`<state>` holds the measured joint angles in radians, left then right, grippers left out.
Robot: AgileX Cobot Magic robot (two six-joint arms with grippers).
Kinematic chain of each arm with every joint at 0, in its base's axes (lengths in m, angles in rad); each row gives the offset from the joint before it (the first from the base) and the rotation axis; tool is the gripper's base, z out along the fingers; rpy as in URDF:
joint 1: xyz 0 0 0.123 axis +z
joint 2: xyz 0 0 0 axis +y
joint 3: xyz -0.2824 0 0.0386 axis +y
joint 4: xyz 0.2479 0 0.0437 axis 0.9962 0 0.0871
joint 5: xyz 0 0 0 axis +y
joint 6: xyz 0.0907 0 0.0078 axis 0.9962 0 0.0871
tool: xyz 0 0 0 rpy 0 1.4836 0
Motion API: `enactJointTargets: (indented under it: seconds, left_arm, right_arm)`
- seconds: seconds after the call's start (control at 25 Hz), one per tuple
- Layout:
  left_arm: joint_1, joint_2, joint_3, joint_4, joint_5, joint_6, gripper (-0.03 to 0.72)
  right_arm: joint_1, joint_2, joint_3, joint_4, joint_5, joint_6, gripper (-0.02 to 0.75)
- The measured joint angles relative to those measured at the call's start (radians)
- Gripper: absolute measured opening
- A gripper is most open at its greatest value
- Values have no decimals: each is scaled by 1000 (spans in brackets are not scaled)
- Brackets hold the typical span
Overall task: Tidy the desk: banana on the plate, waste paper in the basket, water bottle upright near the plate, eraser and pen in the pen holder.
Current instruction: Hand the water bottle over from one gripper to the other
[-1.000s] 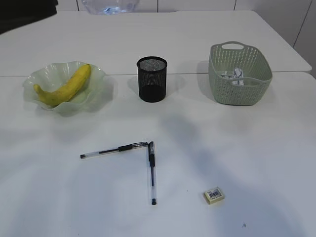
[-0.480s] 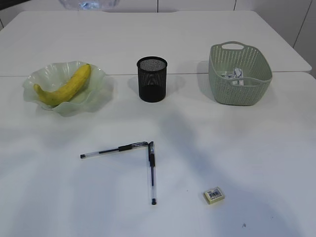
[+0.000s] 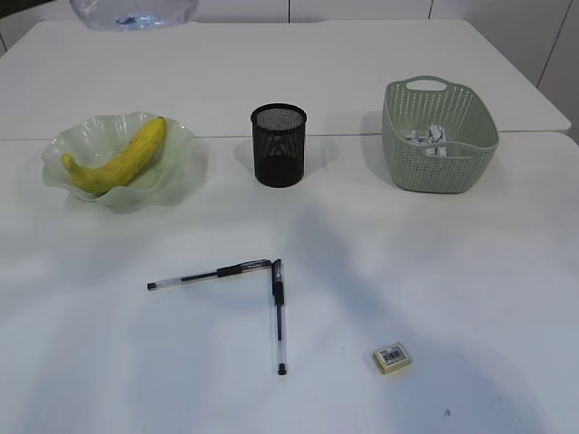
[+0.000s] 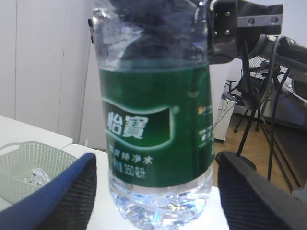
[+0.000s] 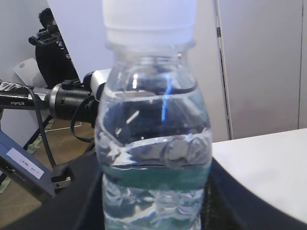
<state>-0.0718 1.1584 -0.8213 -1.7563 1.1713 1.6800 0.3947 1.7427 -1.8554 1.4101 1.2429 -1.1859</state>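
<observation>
The water bottle [image 4: 153, 120] hangs upright in the air, white cap on top. My right gripper [image 5: 156, 191] is shut on the water bottle [image 5: 153, 120], its jaws pressed against both sides. My left gripper [image 4: 158, 163] is open around the bottle's base, a thin gap on each side. Only the bottle's base [image 3: 134, 11] shows in the exterior view, top left; both grippers are out of that view. The banana [image 3: 122, 158] lies on the plate [image 3: 176, 136]. Waste paper [image 3: 430, 140] is in the basket [image 3: 439, 167]. Two pens [image 3: 210, 275] [image 3: 278, 316] and the eraser [image 3: 392, 358] lie on the desk [image 3: 452, 271] in front of the pen holder [image 3: 279, 149].
The two pens meet at their ends in an L shape at the desk's middle. The eraser lies near the front edge, right of them. In the left wrist view the basket [image 4: 29, 163] with paper [image 4: 37, 176] sits at the lower left.
The bottle's base at the top edge of the exterior view has moved left. Everything on the desk is as before.
</observation>
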Motion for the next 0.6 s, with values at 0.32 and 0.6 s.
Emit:
enactJointTargets:
  seconds: [0.32, 0.6]
  left_arm:
    - [0, 0, 0, 0, -3, 0, 558]
    - [0, 0, -2, 0, -3, -6, 559]
  right_arm:
    - [20, 0, 0, 0, 0, 4, 350]
    - [37, 0, 0, -7, -13, 4, 350]
